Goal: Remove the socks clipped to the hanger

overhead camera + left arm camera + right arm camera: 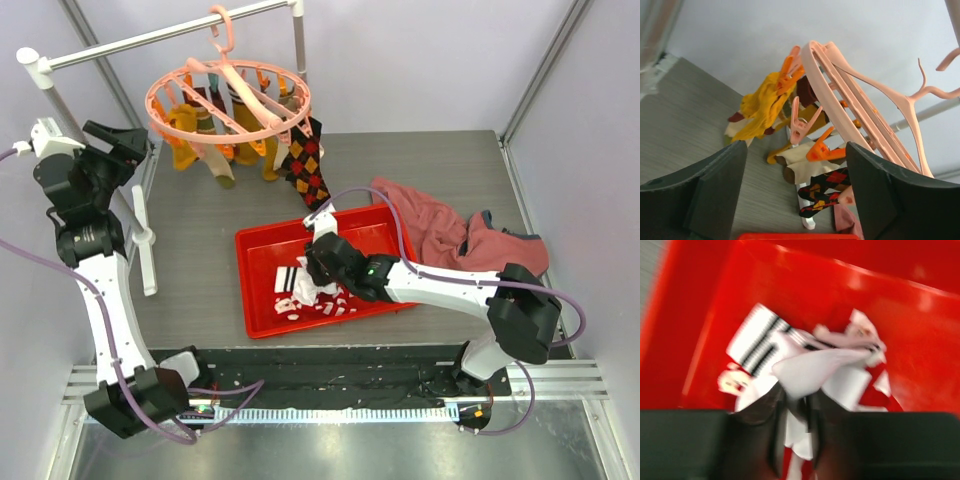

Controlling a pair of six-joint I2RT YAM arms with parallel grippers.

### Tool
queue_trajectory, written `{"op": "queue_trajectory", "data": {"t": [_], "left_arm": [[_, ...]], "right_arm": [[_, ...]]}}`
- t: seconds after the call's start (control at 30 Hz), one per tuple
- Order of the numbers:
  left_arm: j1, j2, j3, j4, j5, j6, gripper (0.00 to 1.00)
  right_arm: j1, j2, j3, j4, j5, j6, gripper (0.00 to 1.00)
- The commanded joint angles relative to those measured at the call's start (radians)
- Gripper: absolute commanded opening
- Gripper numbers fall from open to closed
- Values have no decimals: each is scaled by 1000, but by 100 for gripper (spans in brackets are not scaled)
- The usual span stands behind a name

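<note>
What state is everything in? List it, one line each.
Hanger: hooked on the rail.
Mustard sock: clipped, hanging.
Argyle sock: clipped, hanging.
Striped socks: loose in the red tray.
Left tool: open, empty.
Right tool: over striped socks, grip blurred.
Reddish cloth: crumpled on table.

Bare table point(200, 250) between hanger point(240, 97) and tray point(243, 285); rail point(150, 35) overhead

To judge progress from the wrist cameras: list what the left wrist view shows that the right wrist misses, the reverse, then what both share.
Left wrist only: the hanger with its pegs, a mustard sock and an argyle sock hanging from it. Right wrist only: striped and white socks heaped in the red tray, blurred. Both: that tray, only an edge in the left wrist view.
</note>
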Motion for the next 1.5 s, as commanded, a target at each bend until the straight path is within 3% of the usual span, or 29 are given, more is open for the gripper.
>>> {"op": "queue_trajectory", "data": {"t": [0.0, 0.03, 0.07, 0.1, 0.23, 0.37, 0.57, 0.8, 0.9, 1.23, 1.47], "left_arm": [[0, -65, 59, -176, -165, 41, 92], [0, -68, 89, -217, -151, 52, 100], [2, -63, 108, -239, -128, 63, 100], [0, -63, 125, -265, -111, 73, 100], [-1, -72, 186, -397, -50, 104, 100], [-3, -140, 160, -406, 60, 113, 100], [-104, -319, -92, -158, 287, 14, 100], [-329, -436, -268, -115, 343, 20, 100], [-366, -479, -312, -115, 386, 18, 100], [-378, -632, -495, -129, 441, 14, 100], [-380, -659, -486, -135, 452, 14, 100]], "right_arm": [[-7, -81, 54, -187, 139, 80, 49], [-7, -93, 69, -254, 175, 92, 56], [-7, -110, 92, -285, 188, 93, 65], [-7, -148, 100, -328, 200, 92, 99], [-7, -263, 134, -420, 196, 40, 100], [-7, -345, 201, -531, 216, 21, 100], [-7, -460, 247, -646, 294, 121, 100], [-7, -606, 231, -635, 286, 150, 100], [-5, -658, 211, -618, 297, 170, 100], [-7, -802, 168, -530, 220, 138, 100], [-7, -839, 154, -514, 249, 141, 100]]}}
